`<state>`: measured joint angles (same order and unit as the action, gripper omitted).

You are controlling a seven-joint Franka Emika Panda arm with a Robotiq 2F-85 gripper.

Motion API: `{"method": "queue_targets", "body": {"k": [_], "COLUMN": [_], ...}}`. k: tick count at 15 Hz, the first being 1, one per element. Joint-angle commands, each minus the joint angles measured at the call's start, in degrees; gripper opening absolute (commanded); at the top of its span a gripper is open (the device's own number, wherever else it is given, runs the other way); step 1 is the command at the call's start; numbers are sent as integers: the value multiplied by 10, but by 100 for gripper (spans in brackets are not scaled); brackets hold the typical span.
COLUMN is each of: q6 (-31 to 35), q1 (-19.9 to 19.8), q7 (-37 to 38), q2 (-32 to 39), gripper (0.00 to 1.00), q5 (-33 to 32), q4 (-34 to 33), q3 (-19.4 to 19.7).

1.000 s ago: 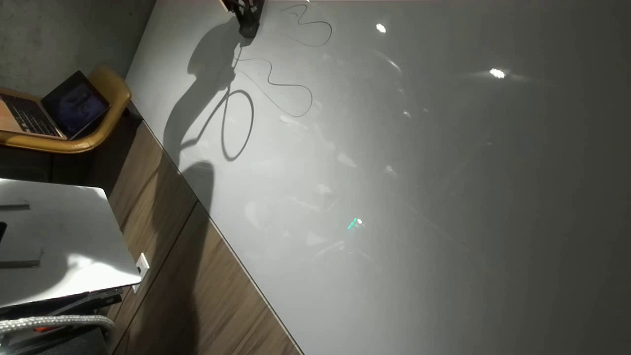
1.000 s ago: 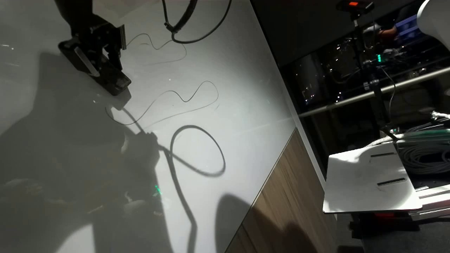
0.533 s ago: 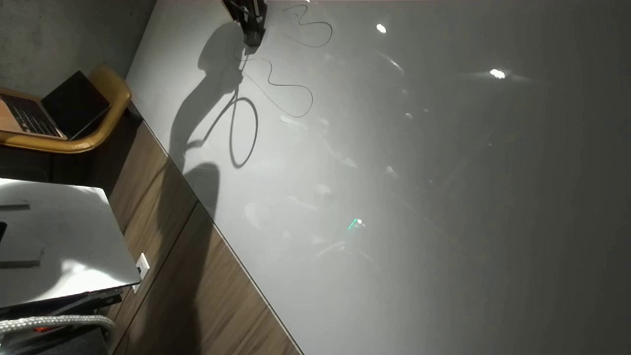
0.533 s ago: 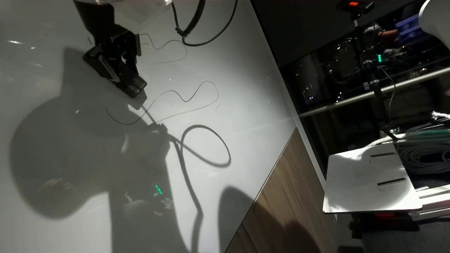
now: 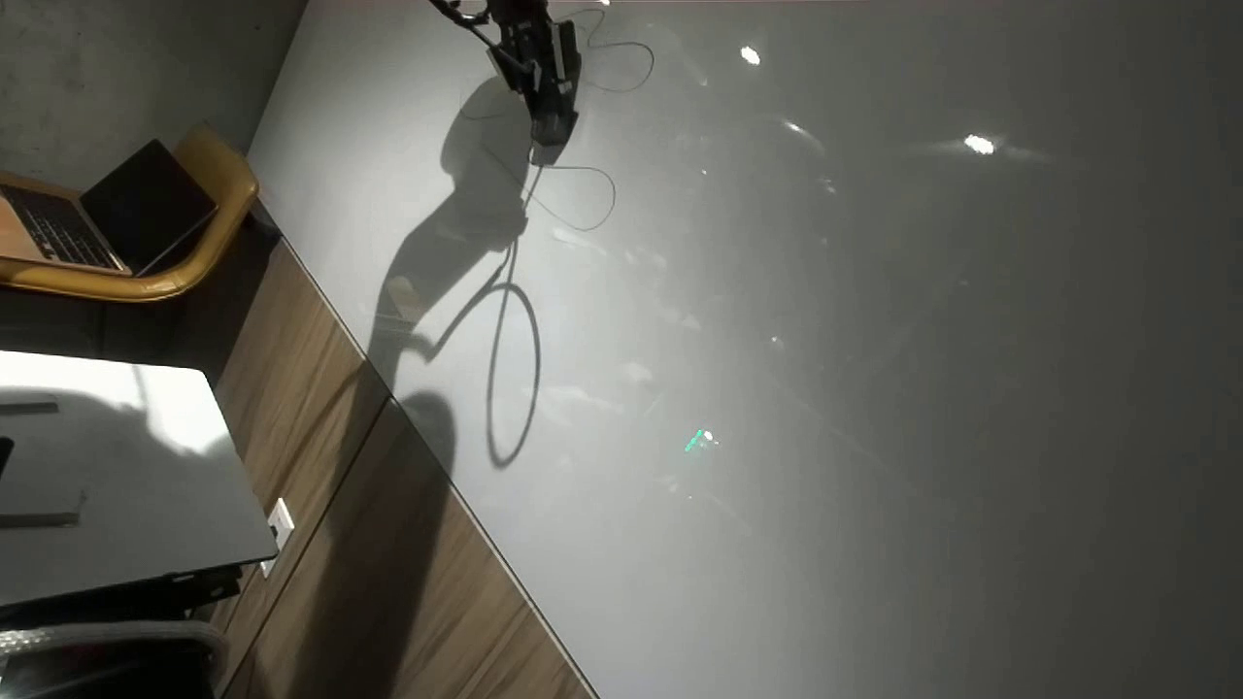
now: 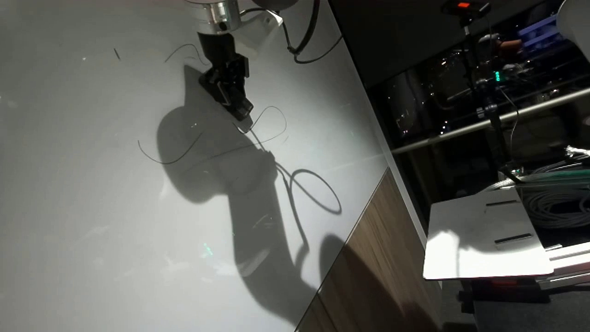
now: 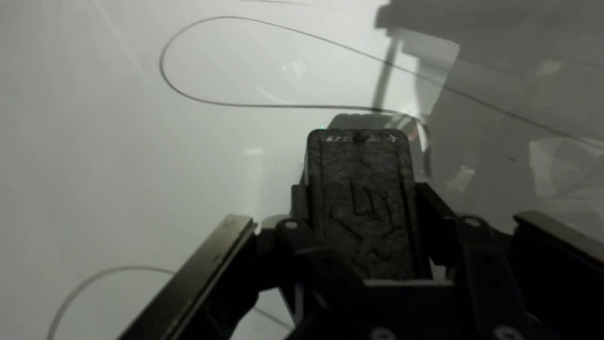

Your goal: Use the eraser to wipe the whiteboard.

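Clasping the eraser [image 7: 363,189], the gripper [image 7: 363,203] partly hides a squiggle [image 6: 188,44]; a laptop [image 5: 121,214] and yellow chair [image 5: 228,183] are beside the whiteboard [image 5: 825,408].

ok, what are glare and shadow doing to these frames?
In an exterior view, blown-out glare dots the whiteboard; in both exterior views, a broad shadow crosses part of the thin marker squiggle; in the wrist view, the end effector comes out mostly near-black, while the eraser shows surface texture.

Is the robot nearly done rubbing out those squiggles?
Not nearly, I think. Done: one squiggle on the whiteboard has a gap that looks wiped. In hand: the eraser, gripped in the jaws close to that squiggle. Left: the rest of it, the other squiggle and a short dark dash.
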<state>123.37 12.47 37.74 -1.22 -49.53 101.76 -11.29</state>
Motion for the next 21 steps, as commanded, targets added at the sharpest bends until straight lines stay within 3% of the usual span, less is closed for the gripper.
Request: {"method": "queue_targets", "body": {"k": [1, 6, 11, 13, 16, 21], "q6": [87, 176, 202, 188, 131, 75], "q1": [-53, -108, -117, -112, -102, -98], "q7": [-17, -19, -14, -24, -96, -146], "q2": [-63, -91, -87, -85, -88, -69], "gripper": [31, 31, 31, 31, 31, 31], "q5": [4, 2, 10, 14, 66, 85], "q4": [81, 140, 140, 123, 50, -49], "q3": [47, 85, 74, 66, 55, 32]}}
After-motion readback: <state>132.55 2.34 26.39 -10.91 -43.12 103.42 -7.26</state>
